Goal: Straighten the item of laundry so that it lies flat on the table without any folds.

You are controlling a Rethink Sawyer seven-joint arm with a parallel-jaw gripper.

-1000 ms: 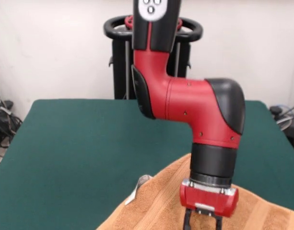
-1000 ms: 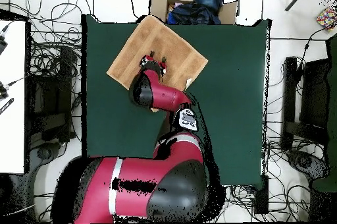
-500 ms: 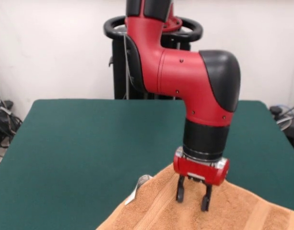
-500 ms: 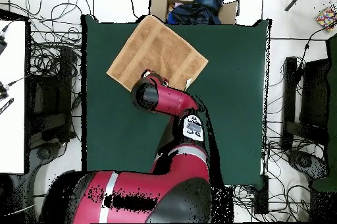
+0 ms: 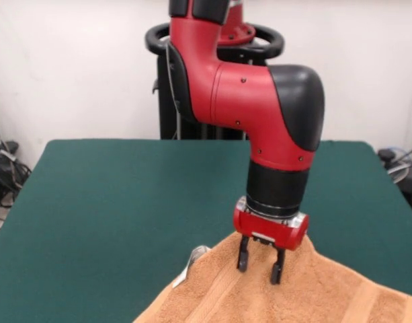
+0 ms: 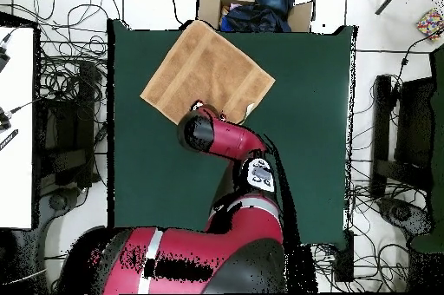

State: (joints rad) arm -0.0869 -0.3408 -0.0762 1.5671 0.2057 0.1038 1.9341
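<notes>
Gripper (image 5: 259, 266) open, empty, just above towel (image 6: 206, 69). Towel spread flat on green surface (image 5: 125, 195). Nearly done; next, check for folds.

Red arm (image 5: 239, 87), black elbow cap, black wrist band, red tool (image 5: 258, 264) housing.

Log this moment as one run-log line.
gripper: open, empty, above towel's corner | towel: spread, appears flat, set diagonally | tag: at towel's edge | table: green top
</notes>
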